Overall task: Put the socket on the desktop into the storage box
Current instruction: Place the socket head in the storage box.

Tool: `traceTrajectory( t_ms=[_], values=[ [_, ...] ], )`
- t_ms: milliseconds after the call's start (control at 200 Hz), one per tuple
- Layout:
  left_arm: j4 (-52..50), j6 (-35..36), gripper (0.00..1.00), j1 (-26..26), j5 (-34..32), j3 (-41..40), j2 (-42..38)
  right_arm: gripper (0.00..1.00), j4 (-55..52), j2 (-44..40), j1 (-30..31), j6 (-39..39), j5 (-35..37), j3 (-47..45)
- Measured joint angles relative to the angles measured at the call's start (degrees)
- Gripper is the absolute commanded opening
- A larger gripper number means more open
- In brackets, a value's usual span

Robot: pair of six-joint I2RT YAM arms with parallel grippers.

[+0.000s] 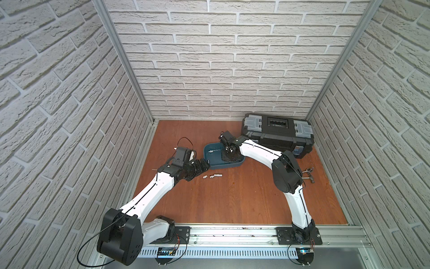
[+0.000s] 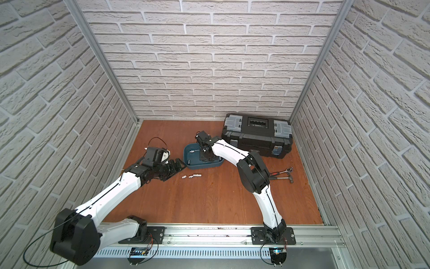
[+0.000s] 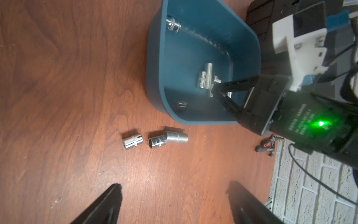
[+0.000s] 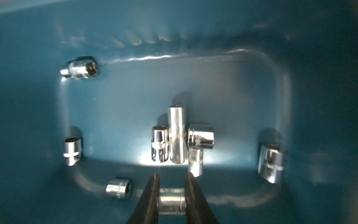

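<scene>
The right gripper (image 4: 172,175) is reaching down into the shallow teal-blue plastic storage box (image 4: 193,29). Its two black fingers (image 4: 151,195) are gripping a small cylindrical chrome steel socket (image 4: 170,201), which is sitting crosswise between them by one long wall. Whether that socket is touching the floor of the box cannot be told. The left gripper (image 3: 174,184) is hovering low with its fingers spread wide and nothing between them, just beside the box's short end in both top views.

The reddish-brown wood-grain tabletop (image 1: 232,198) is carrying everything else. A large black plastic toolbox with grey latches (image 1: 277,132) is standing closed in the far right corner. The storage box is lying nearer the middle, in front of the toolbox and to its left. To the right of the right arm's elbow, a grey metal hammer (image 2: 282,178) and a ratchet wrench with a red-and-black handle (image 2: 277,173) are lying side by side.

Three chrome sockets are lying in a row on the tabletop, just in front of the box: a short one (image 3: 133,142) alone on the left, a second short one (image 3: 157,142), and a longer, slimmer one (image 3: 177,136) touching it end to end at a slight angle.

Eight loose chrome sockets are resting on the box floor. Four are clustered and touching in the middle (image 4: 177,133), and the others are lying singly near the walls: one in a corner (image 4: 80,67), one standing on end (image 4: 72,150), one close to the gripper's fingers (image 4: 119,188) and a larger one at the opposite end (image 4: 271,163).
</scene>
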Motion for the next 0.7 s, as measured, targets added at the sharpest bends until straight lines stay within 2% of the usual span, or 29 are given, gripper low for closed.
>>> traceTrajectory(
  t_ms=[460, 700],
  values=[
    [-0.61, 0.02, 0.86, 0.0, -0.5, -1.66, 1.44, 0.26, -1.9, 1.92, -1.4, 0.35, -0.17, 2.14],
    [-1.22, 0.07, 0.84, 0.0, -1.4, -1.66, 2.6, 0.39, -2.34, 1.99, -1.46, 0.79, -0.15, 2.16]
  ],
)
